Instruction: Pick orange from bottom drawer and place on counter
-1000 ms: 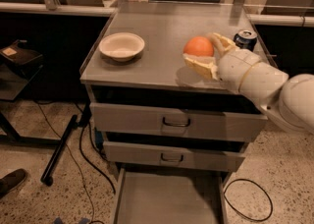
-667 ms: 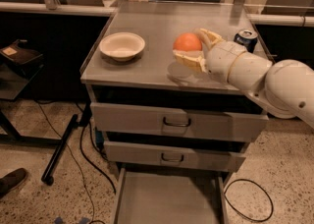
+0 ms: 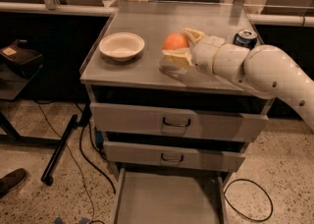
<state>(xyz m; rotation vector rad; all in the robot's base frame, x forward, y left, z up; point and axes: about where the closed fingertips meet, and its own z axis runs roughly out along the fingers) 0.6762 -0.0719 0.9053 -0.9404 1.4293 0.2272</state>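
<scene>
The orange [image 3: 174,42] is held between the cream fingers of my gripper [image 3: 179,45], just above the counter [image 3: 147,68] near its middle. A shadow lies on the metal top right under the fruit. My white arm reaches in from the right edge of the view. The bottom drawer [image 3: 169,199] is pulled out at the foot of the cabinet, and its flat floor shows nothing on it.
A cream bowl [image 3: 121,46] sits on the counter's left side. A blue can [image 3: 244,38] stands at the right, behind my wrist. The two upper drawers [image 3: 176,123] are closed. Cables and a dark stand leg lie on the floor to the left.
My gripper has carried the orange leftward over the counter, from near the can toward the middle. The bowl and the can have stayed put.
</scene>
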